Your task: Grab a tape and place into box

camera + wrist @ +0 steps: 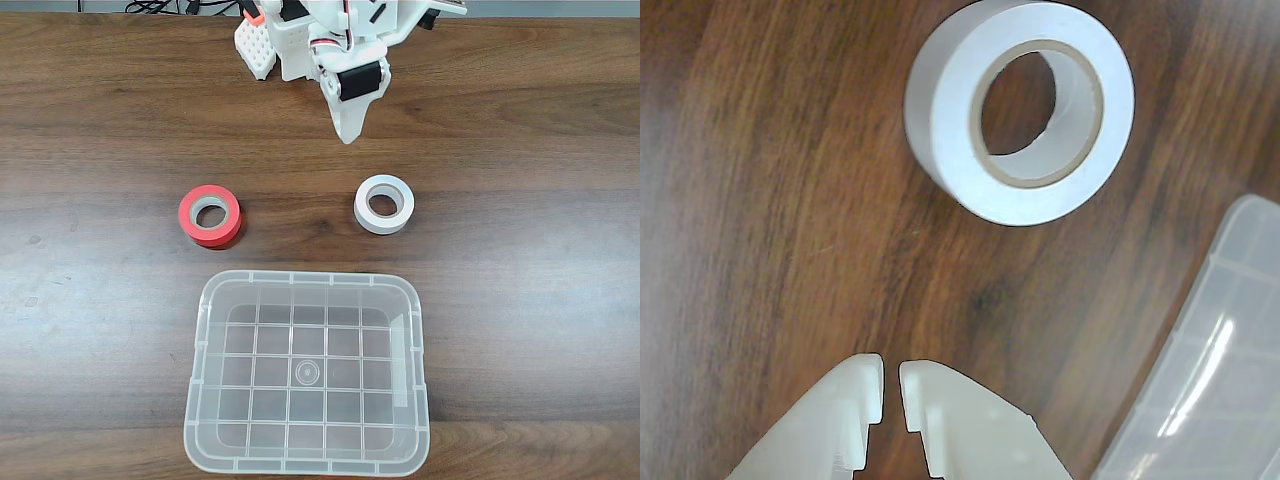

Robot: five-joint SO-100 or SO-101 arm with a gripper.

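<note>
The tape (384, 204) lies flat on the wooden bench (100, 130), just beyond the box (412, 330) and apart from it — the red-orange roll (210, 215) sits to its left in the fixed view. The gripper (891, 375) hovers short of the tape, jaws nearly pressed together — empty.

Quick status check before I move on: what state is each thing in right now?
White tape: flat on the table, hole up, untouched.
Red tape: flat on the table, left of the white one in the fixed view.
Box: open, nothing in it.
Claw: nearly closed, holding nothing, short of the white tape.
</note>
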